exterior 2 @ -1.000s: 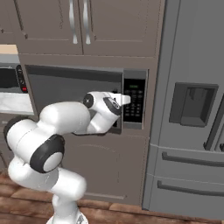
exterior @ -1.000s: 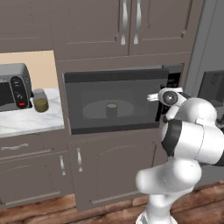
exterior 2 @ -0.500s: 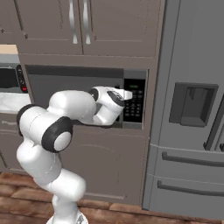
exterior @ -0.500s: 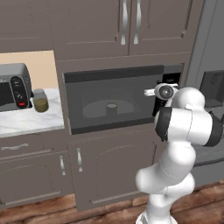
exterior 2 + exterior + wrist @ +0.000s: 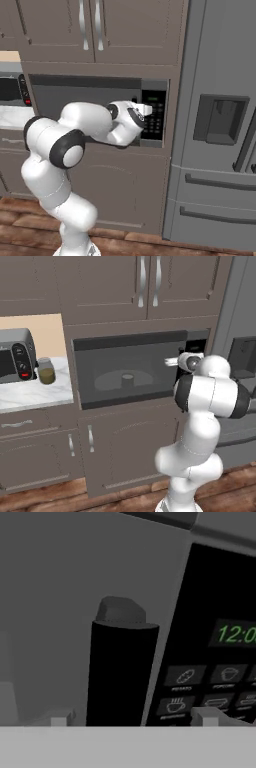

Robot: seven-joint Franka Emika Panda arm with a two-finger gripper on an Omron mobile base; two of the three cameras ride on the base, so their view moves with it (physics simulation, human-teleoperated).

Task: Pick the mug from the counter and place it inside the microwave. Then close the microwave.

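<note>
Sitting inside the wide dark grey built-in microwave [image 5: 130,376], the small black cylindrical mug [image 5: 128,380] shows through the black glass door, standing upright on the pale round turntable plate [image 5: 124,381]. The door looks shut or very nearly so in both base views.

The white arm's end effector [image 5: 172,361] is up at the right end of the door, right next to the black keypad panel [image 5: 152,114]. In the hand view a dark vertical door handle [image 5: 120,672] stands straight ahead, with the keypad and its green clock digits [image 5: 236,634] just to the right of it. The two finger tips [image 5: 206,716] sit wide apart at the bottom of that view with the door handle between them, so it's spread open and holding nothing.

Off to the left, the white marble bench [image 5: 30,391] with grey veins carries a silver toaster oven with knobs [image 5: 15,355] and an olive-yellow glass jar with a lid [image 5: 46,371] just beside it. A grey fridge [image 5: 220,125] stands to the right of the microwave.
</note>
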